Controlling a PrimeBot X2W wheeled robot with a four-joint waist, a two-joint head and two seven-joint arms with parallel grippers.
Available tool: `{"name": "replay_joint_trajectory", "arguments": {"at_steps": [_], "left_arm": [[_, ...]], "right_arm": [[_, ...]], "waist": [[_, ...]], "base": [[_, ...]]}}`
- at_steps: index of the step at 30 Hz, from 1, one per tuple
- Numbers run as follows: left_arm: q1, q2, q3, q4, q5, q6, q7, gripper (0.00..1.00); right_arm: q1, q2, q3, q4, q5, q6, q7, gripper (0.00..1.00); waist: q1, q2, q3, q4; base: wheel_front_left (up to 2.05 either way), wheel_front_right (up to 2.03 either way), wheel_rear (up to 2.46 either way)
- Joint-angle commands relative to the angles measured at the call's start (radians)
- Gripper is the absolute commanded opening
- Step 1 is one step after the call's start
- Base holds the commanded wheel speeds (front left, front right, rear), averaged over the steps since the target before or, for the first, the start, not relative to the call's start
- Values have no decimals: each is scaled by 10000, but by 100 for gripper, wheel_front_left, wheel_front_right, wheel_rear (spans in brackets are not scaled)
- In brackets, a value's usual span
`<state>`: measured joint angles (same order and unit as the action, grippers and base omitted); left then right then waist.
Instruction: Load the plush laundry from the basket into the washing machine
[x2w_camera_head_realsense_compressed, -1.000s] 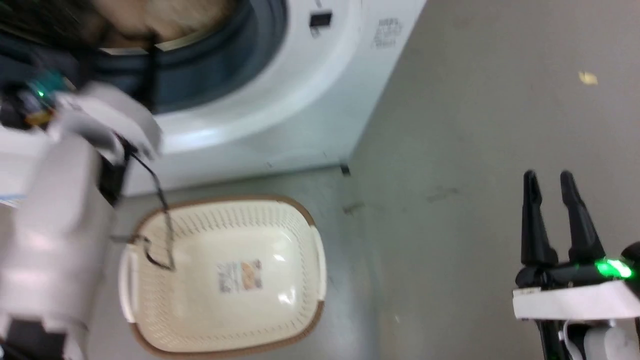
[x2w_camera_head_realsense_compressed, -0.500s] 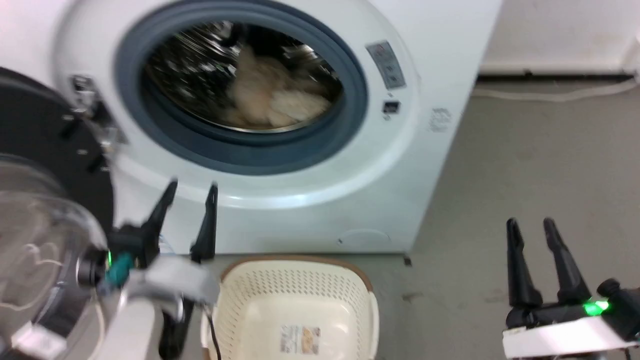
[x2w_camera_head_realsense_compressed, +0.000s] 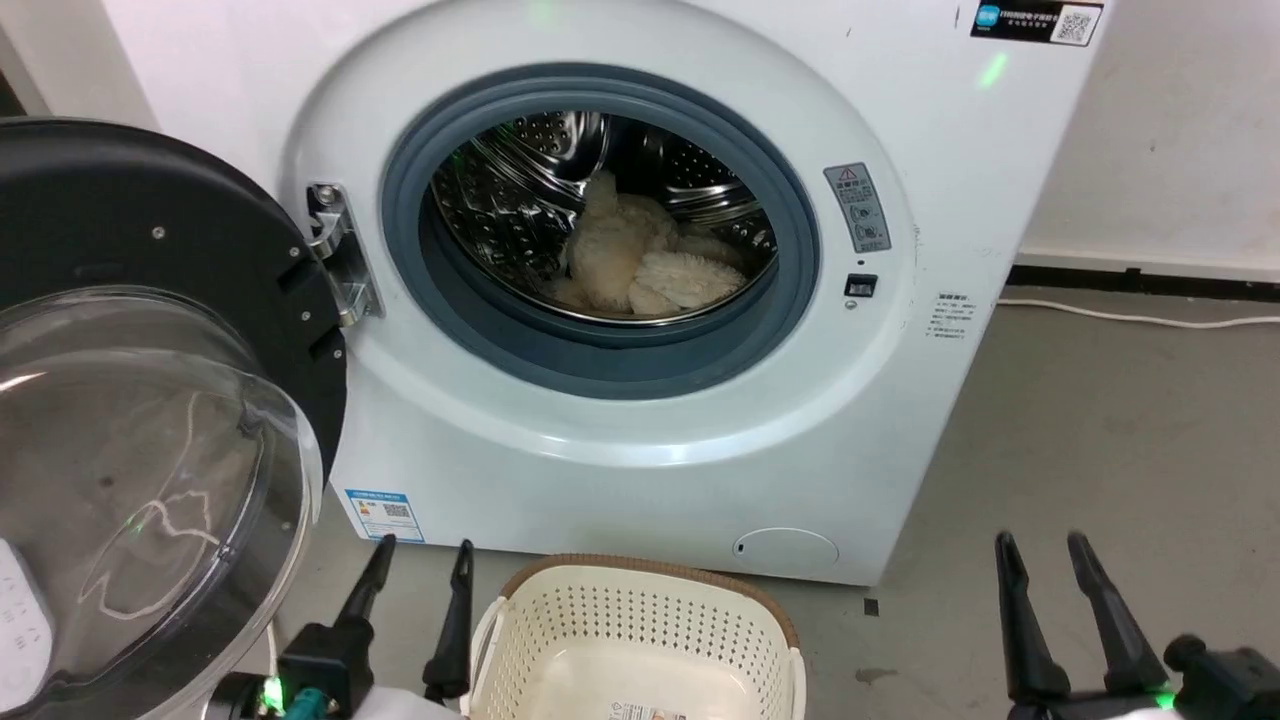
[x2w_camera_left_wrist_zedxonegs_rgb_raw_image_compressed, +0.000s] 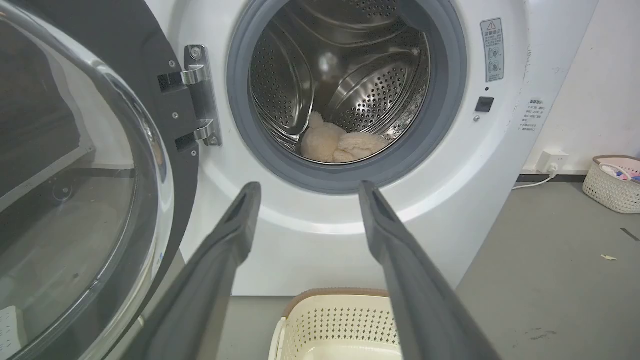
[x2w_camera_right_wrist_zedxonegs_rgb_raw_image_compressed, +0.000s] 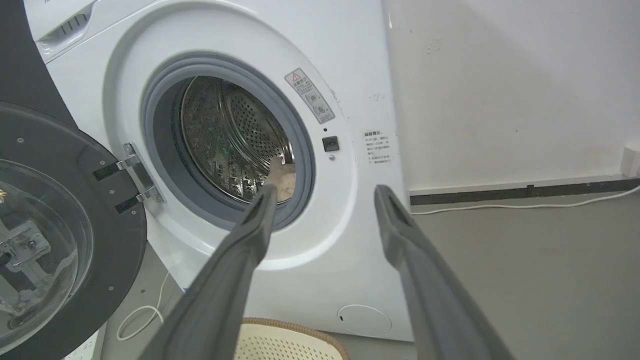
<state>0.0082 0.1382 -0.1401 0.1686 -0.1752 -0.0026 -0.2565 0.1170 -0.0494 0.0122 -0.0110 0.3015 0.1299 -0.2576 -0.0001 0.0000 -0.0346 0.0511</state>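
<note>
The washing machine (x2w_camera_head_realsense_compressed: 640, 490) is white, its door seal (x2w_camera_head_realsense_compressed: 600, 372) blue-grey, its drum (x2w_camera_head_realsense_compressed: 490, 200) shiny steel dotted with holes. The plush laundry (x2w_camera_head_realsense_compressed: 625, 255) is cream-beige. The door (x2w_camera_head_realsense_compressed: 150, 210) is black-rimmed with a clear dome. The basket (x2w_camera_head_realsense_compressed: 620, 630) is cream-white, perforated, brown-rimmed. The floor (x2w_camera_head_realsense_compressed: 1120, 440) is grey.

Head camera looks down at the washing machine (x2w_camera_head_realsense_compressed: 640, 470); both wrist cameras face it lower, nearer.

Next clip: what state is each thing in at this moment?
washing machine: door swung open.
plush laundry: lying inside the drum.
basket: upright on the floor, visible part empty.
left hand: open, holding nothing.
right hand: open, holding nothing.
</note>
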Motion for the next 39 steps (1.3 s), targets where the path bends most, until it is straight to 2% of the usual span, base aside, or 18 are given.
{"name": "replay_joint_trajectory", "arguments": {"at_steps": [1, 11, 12, 39], "left_arm": [[146, -61, 4, -88, 117, 17, -53, 100], [320, -309, 123, -315, 479, -380, -53, 100], [195, -307, 122, -271, 425, -360, 2, 0], [135, -426, 381, -557, 691, -276, 541, 0]], "right_arm": [[179, -8, -58, 95, -72, 8, -42, 100], [279, -8, -81, 320, -149, 8, -42, 100], [177, -2, -79, 307, -125, 0, 2, 0], [-104, -2, -84, 265, -718, 2, 536, 0]], "waist": [[1, 0, -19, 24], [1, 0, -59, -72], [1, 0, -61, -73], [1, 0, 24, -165]], "base": [[0, 0, 0], [0, 0, 0], [0, 0, 0], [0, 0, 0]]}}
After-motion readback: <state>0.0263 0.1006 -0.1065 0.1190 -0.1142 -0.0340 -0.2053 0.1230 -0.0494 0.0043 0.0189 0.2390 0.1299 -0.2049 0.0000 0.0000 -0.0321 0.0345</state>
